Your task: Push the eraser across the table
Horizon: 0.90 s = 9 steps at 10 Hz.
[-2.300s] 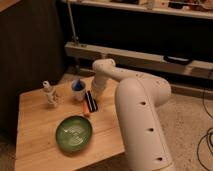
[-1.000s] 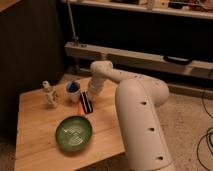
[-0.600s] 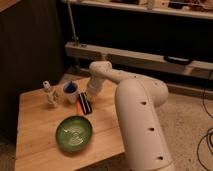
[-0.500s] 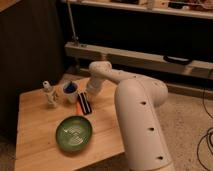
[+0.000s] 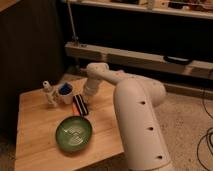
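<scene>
Gripper [image 5: 86, 101] low over light wooden plank tabletop [image 5: 35, 145], state unclear; flat black rectangular eraser [image 5: 80, 106] right beside it.

1. the gripper [image 5: 85, 101] sits at the end of a white arm [image 5: 135, 110], low over the table by the eraser.
2. eraser [image 5: 80, 105]: black, pale bluish stripe.
3. table [image 5: 37, 145]: light bamboo planks.
4. bowl [image 5: 73, 133]: green (paler swirl lines inside).
5. cup [image 5: 65, 93]: white, blue inside.
</scene>
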Tool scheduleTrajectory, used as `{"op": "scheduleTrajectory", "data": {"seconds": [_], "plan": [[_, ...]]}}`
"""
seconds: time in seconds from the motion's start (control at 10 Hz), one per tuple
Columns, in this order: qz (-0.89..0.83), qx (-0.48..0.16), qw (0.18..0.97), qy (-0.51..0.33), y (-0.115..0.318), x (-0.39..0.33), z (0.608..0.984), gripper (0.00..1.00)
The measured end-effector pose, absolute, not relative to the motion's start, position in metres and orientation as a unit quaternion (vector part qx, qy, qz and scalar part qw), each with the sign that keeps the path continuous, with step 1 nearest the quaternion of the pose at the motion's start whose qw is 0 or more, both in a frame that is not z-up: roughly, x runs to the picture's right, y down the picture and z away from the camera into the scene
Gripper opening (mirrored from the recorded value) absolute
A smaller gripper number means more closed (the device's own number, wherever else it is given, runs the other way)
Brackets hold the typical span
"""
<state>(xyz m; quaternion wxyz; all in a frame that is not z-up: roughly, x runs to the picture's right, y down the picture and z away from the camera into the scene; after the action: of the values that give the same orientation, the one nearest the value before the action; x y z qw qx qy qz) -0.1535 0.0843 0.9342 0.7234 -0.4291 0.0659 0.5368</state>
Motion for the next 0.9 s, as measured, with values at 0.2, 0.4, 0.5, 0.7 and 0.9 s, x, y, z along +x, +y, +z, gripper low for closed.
{"op": "scheduleTrajectory", "data": {"seconds": [0.2, 0.4, 0.5, 0.7, 0.9], "plan": [[0.511, -0.441, 0.736, 0.053, 0.111, -0.188, 0.915, 0.00], [0.486, -0.453, 0.747, 0.035, 0.131, -0.226, 0.897, 0.00], [0.475, -0.458, 0.751, 0.027, 0.137, -0.239, 0.892, 0.00], [0.467, -0.456, 0.757, 0.020, 0.141, -0.247, 0.890, 0.00], [0.483, -0.433, 0.761, 0.027, 0.135, -0.238, 0.899, 0.00]]}}
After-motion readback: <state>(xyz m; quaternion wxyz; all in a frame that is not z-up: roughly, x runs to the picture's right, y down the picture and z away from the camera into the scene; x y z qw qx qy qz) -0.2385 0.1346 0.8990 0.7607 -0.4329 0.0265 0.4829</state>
